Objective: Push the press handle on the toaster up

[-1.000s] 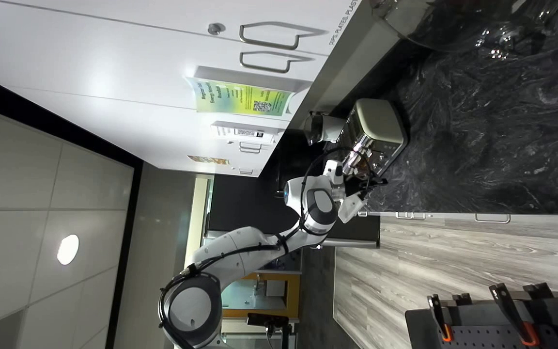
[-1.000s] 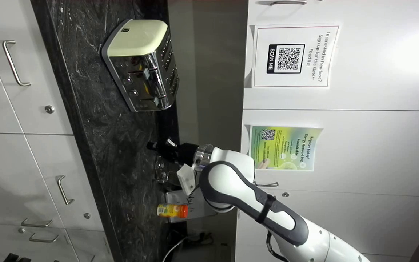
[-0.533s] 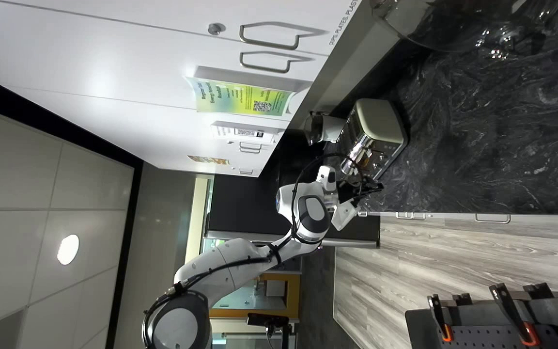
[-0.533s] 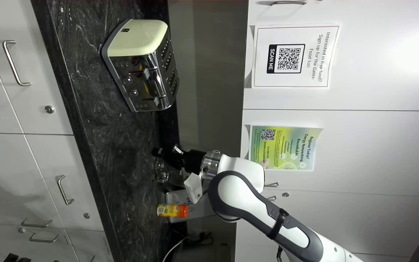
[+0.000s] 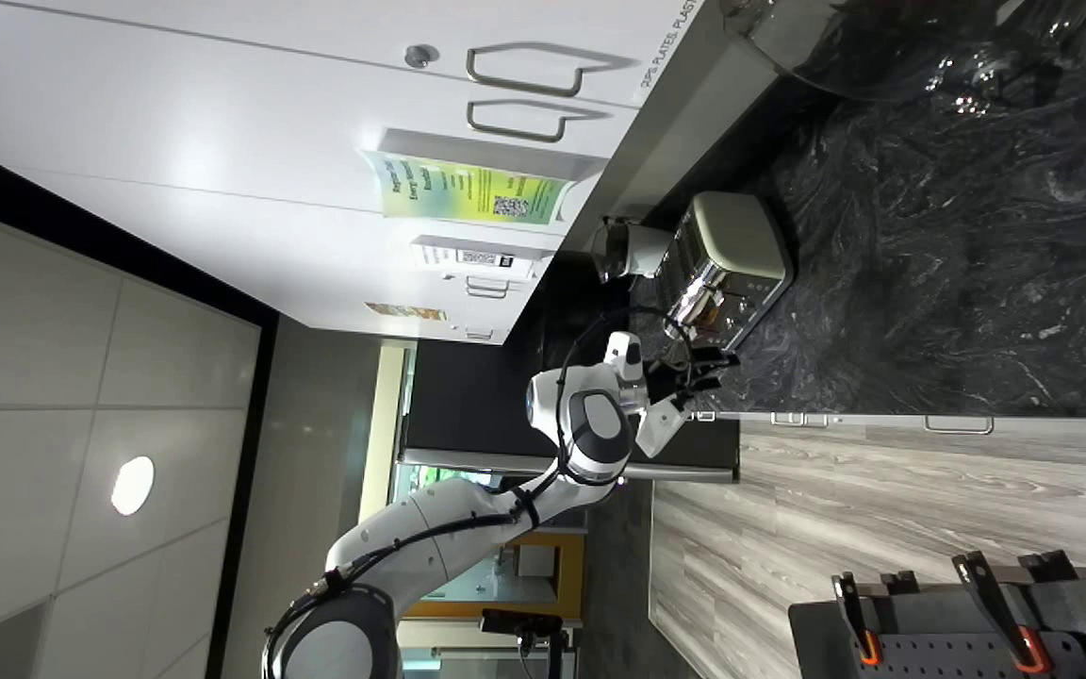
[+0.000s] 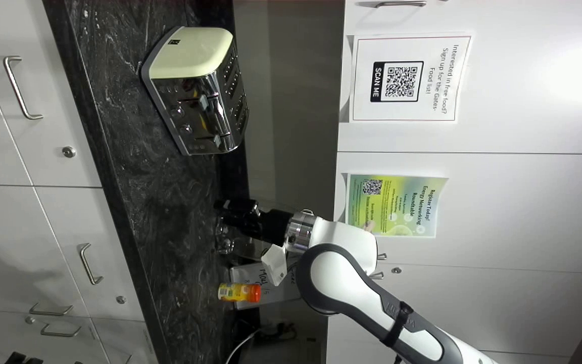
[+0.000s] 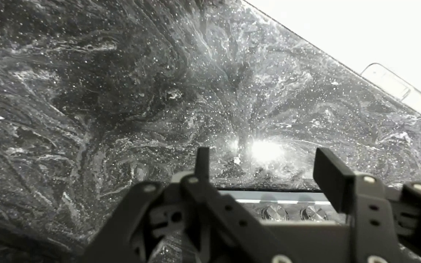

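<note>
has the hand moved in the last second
Yes: in both exterior views the hand has drawn back, farther from the toaster, which stays put.

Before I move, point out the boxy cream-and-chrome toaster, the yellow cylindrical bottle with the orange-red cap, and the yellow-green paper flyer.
Toaster (image 6: 197,90): in an exterior view, on its chrome front.
Bottle (image 6: 238,292): in an exterior view, on its yellow body.
Flyer (image 6: 397,205): in an exterior view, on its printed middle.

I'd call this a kitchen: counter (image 6: 154,207) below the pincer (image 7: 263,168), toaster (image 6: 195,91) near it, cupboards (image 5: 270,123) higher up, one with a "cups, plates" label (image 5: 669,45).
</note>
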`<action>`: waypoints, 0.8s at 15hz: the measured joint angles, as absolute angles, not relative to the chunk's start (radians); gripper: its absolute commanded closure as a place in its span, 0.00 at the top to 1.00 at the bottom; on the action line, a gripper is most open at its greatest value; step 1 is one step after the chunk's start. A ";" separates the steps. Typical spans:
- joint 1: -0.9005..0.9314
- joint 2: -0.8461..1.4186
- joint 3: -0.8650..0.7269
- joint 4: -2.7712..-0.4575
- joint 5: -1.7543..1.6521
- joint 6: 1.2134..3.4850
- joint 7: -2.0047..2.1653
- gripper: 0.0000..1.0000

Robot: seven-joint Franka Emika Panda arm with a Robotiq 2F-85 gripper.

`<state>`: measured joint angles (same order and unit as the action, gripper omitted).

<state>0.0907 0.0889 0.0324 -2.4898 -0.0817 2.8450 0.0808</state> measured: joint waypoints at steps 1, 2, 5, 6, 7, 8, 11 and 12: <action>0.091 0.083 0.035 -2.494 -0.084 2.845 0.081 1.00; 0.091 0.078 0.038 -2.497 -0.086 2.845 0.081 1.00; 0.092 0.068 0.044 -2.507 -0.088 2.845 0.081 1.00; 0.092 0.066 0.045 -2.509 -0.088 2.845 0.081 1.00; 0.092 0.064 0.045 -2.511 -0.088 2.845 0.081 1.00; 0.091 0.064 0.045 -2.511 -0.088 2.845 0.081 1.00; 0.091 0.067 0.045 -2.511 -0.088 2.845 0.081 1.00; 0.091 0.067 0.045 -2.511 -0.088 2.845 0.081 1.00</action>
